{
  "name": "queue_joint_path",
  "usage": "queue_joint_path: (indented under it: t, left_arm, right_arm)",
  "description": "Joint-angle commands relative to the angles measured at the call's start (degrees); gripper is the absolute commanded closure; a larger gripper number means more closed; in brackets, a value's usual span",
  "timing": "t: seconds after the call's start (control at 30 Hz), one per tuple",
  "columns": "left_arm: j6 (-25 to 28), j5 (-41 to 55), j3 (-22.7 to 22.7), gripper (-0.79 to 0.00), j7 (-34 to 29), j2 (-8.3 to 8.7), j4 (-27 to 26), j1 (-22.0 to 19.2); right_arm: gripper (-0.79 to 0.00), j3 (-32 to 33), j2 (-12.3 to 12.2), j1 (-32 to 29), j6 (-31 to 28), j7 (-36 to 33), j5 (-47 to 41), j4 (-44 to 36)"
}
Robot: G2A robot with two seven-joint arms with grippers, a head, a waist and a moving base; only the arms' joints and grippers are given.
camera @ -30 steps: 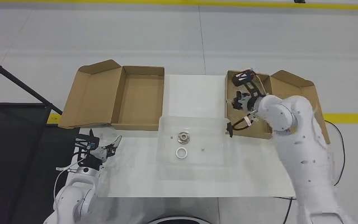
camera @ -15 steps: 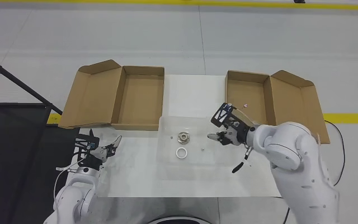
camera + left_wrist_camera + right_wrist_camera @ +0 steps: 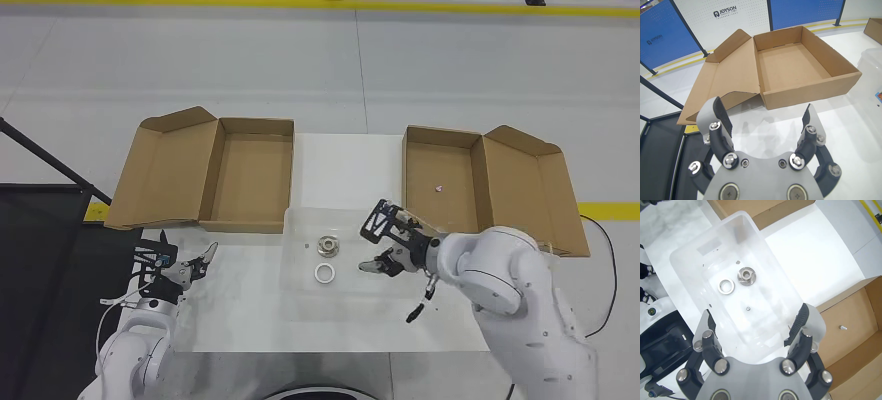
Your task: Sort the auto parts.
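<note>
Back from the right box [image 3: 455, 160], right claw [image 3: 757, 311] hangs open over the bin [image 3: 350, 300] — its small stud [image 3: 748, 308] looks hard, light, slippery; pinch across it — left claw [image 3: 763, 106] open, idle

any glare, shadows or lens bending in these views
right wrist view: glare off the bin floor whitens the patch around the screw; left wrist view: the wide lens bows the box edges and the left tool throws soft shadow on the table; top view: even light
</note>
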State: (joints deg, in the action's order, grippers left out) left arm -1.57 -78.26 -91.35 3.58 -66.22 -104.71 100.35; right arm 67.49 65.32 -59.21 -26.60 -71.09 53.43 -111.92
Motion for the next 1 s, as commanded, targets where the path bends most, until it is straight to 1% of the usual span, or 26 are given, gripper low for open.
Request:
queue_joint_path:
  t: [0.0,0.13,0.17,0.23,0.37,0.5,0.53,0.63,0.8,0.97]
  left_arm:
    - [0.0,0.0,0.0,-0.785,0.0,0.00,0.0,0.0]
    - [0.0,0.0,0.0,-0.785,0.0,0.00,0.0,0.0]
    - [0.0,0.0,0.0,-0.785,0.0,0.00,0.0,0.0]
    - [0.0,0.0,0.0,-0.785,0.0,0.00,0.0,0.0]
    - [0.0,0.0,0.0,-0.785,0.0,0.00,0.0,0.0]
    - [0.0,0.0,0.0,-0.785,0.0,0.00,0.0,0.0]
    - [0.0,0.0,0.0,-0.785,0.0,0.00,0.0,0.0]
    - [0.0,0.0,0.0,-0.785,0.0,0.00,0.0,0.0]
    - [0.0,0.0,0.0,-0.785,0.0,0.00,0.0,0.0]
    - [0.0,0.0,0.0,-0.785,0.0,0.00,0.0,0.0]
  right_arm:
    - [-0.693,-2.2,0.2,0.8,0.5,0.3,1.4,1.4]
    - [-0.628,-5.5,0.4,2.6,-0.2,-0.8,1.8,5.1]
    - [-0.582,-6.4,0.5,3.1,0.1,-1.1,2.4,6.1]
    - [-0.542,-8.0,0.7,4.1,0.4,-1.7,3.1,7.8]
    - [-0.523,-11.0,1.1,5.8,1.1,-3.2,4.1,10.7]
    - [-0.459,-13.2,1.6,7.5,1.6,-4.0,3.1,14.3]
    - [-0.422,-13.5,1.7,7.8,1.6,-4.0,3.0,14.8]
    - [-0.388,-15.0,2.0,8.9,1.7,-4.2,2.3,17.1]
    - [-0.363,-16.5,2.4,10.0,1.8,-3.9,1.9,19.2]
    - [-0.320,-18.0,2.7,11.0,2.6,-3.6,1.9,21.2]
